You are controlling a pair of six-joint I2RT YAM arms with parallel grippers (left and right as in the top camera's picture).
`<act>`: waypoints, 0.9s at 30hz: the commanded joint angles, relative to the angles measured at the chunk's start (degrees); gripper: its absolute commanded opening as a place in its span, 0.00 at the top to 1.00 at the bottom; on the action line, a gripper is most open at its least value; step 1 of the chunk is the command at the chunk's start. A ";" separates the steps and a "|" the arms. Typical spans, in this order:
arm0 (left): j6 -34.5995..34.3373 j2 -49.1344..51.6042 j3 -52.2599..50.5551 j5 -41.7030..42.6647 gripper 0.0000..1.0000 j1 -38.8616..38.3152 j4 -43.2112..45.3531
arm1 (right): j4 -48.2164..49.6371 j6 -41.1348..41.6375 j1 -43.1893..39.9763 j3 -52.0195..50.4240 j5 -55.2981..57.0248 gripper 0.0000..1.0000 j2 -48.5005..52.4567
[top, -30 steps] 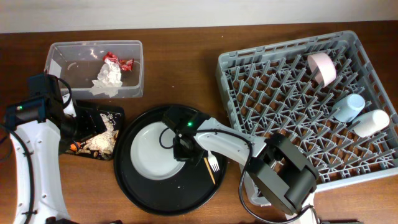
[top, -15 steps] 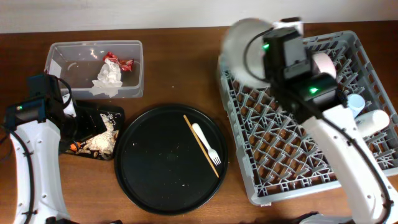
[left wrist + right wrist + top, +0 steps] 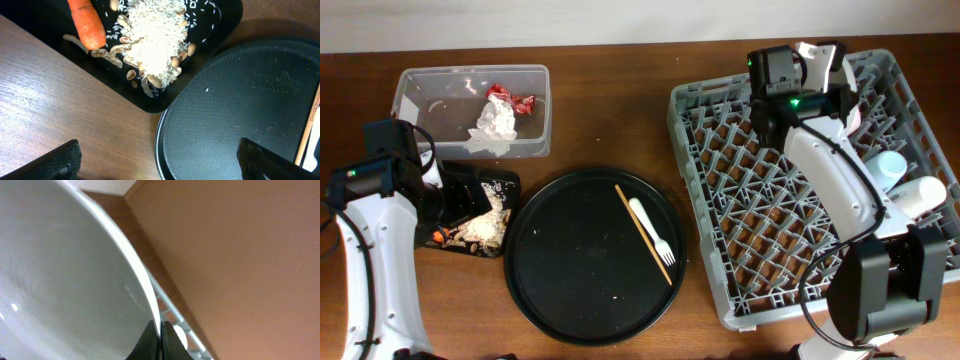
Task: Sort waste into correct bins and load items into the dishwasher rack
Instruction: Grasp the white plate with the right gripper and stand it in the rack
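Note:
My right gripper is shut on the rim of the pale round plate and holds it on edge over the back of the grey dishwasher rack. In the right wrist view the plate fills the left and the jaws pinch its rim. The pink bowl is mostly hidden behind the gripper. A light blue cup and a white cup lie in the rack. My left gripper hangs open and empty beside the shallow black tray, which holds rice and a carrot.
The large round black tray holds a white fork and a wooden chopstick. The clear tub at the back left holds a napkin and a red wrapper.
My right gripper lifted the plate off the round black tray and carried it right and back to the rack, uncovering the fork and chopstick. The left arm has not moved.

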 commanded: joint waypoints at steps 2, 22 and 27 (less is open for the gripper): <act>-0.52 -0.94 0.57 0.52 0.01 0.20 0.26 | -0.37 2.43 1.70 -3.21 -7.02 0.96 -0.07; -0.52 -0.83 0.57 0.52 0.01 0.17 0.44 | -23.85 -1.07 26.47 -4.63 -76.35 0.30 -13.99; -0.52 -0.83 -2.89 0.52 0.01 0.17 2.51 | -23.08 1.11 27.85 -8.07 -77.50 0.40 0.13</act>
